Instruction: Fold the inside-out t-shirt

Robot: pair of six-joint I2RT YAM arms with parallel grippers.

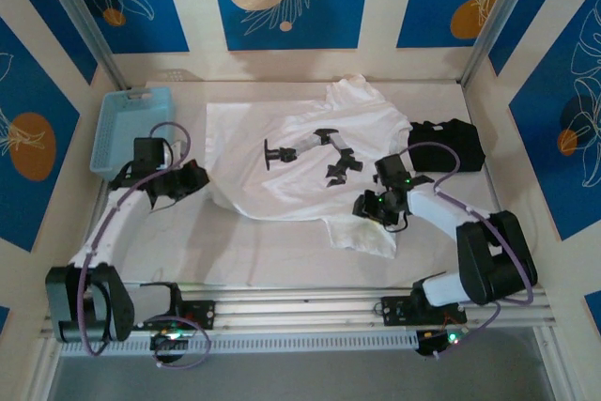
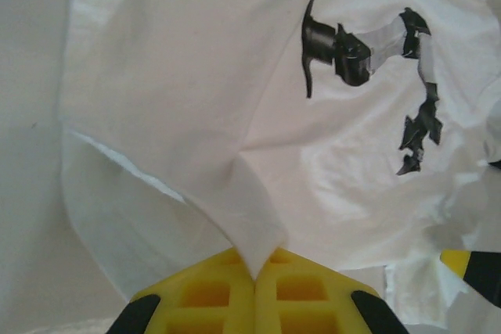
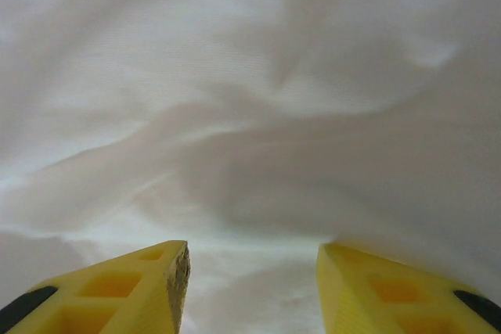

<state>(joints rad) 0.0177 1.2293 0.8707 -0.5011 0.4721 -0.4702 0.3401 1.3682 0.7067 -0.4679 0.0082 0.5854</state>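
1. Overhead view.
   - Shirt [image 1: 249,152]: white, black print up. It is spread over the middle of the worktop [image 1: 272,255], with its near right corner rumpled.
   - Left hand [image 1: 192,180]: at the shirt's left edge, holding the cloth up off the table.
   - Right hand [image 1: 376,208]: over the shirt's near right part, just beside the rumpled corner.
   - Basket [image 1: 111,143]: blue, in the far left corner, apart from the shirt.
   - Black garment [image 1: 449,145]: folded, at far right by the shirt's edge. Whether the two touch cannot be told.

2. Left wrist view.
   - Fingers [image 2: 205,291]: yellow, pressed together, with a peak of shirt cloth pinched between them. A tented ridge of cloth runs up from the grip.
   - Print [image 2: 344,44]: lies flat beyond the grip, undisturbed.
   - Judgement: the hold at the edge is about to be let go, with this side not carried across for a fold.

3. Right wrist view.
   - Fingers [image 3: 145,287]: moderately apart, with nothing clamped between them. Wrinkled white cloth lies below and ahead, and a fold lies against the tip of the right-side finger.
   - Judgement: this hand is placed to take a second hold. Thin cloth pulled from one side only would likely skew.
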